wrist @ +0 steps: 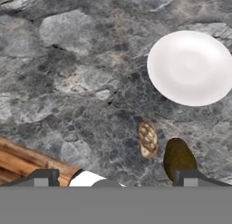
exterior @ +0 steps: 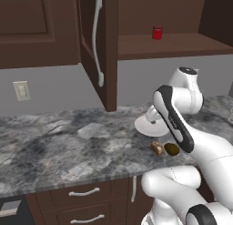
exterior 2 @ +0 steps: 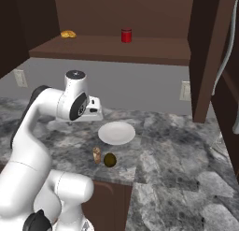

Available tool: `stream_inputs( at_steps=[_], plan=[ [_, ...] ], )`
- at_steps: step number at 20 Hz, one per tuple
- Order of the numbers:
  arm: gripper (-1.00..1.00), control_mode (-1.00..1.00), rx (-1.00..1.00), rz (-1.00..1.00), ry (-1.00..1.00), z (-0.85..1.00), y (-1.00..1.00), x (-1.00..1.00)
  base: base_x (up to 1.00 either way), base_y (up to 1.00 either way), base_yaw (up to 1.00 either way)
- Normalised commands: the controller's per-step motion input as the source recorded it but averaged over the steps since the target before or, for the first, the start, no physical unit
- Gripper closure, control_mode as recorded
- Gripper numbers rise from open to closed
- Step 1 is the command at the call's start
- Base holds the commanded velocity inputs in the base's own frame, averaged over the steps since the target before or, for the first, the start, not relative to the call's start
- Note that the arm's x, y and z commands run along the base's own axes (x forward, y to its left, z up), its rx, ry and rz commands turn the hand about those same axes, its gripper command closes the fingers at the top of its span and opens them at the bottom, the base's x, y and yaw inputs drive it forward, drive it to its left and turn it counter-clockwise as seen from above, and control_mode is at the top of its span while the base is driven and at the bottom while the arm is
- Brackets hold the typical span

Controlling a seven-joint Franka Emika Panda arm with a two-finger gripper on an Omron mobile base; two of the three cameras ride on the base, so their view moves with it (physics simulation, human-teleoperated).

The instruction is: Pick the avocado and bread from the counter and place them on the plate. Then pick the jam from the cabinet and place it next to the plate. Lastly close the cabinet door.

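Note:
A white plate (exterior 2: 116, 133) lies on the grey marble counter, with the arm covering part of it in the left base view (exterior: 143, 125). Just in front of it, near the counter's front edge, the small brown bread (exterior 2: 96, 155) and the dark green avocado (exterior 2: 110, 160) lie side by side, also seen at bread (wrist: 147, 139) and avocado (wrist: 179, 157). A red jam jar (exterior 2: 126, 35) stands on the open cabinet's shelf. My gripper (wrist: 115, 178) hangs open above the counter, left of the plate, holding nothing. The cabinet door (exterior: 98, 46) stands open.
A yellow item (exterior 2: 68, 34) sits at the shelf's left end. A second open door (exterior 2: 207, 52) juts out on the right. Wall outlets (exterior: 21, 90) are on the backsplash. Drawers (exterior: 84, 192) sit below the counter edge.

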Motion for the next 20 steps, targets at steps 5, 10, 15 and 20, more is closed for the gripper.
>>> stream_inputs(
  at_steps=[5,10,15,20],
  plan=[
    [-1.00,-1.00,0.00,0.00,0.00,-0.26,-0.11,0.00,0.00,0.00,0.00],
    [-1.00,-1.00,0.00,0.00,0.00,-0.24,-0.12,0.00,0.00,0.00,0.00],
    [-1.00,-1.00,0.00,0.00,0.00,-0.24,-0.09,0.00,0.00,0.00,0.00],
    [-1.00,-1.00,0.00,0.00,0.04,-0.26,-0.03,0.00,0.00,0.00,0.00]
  ],
)
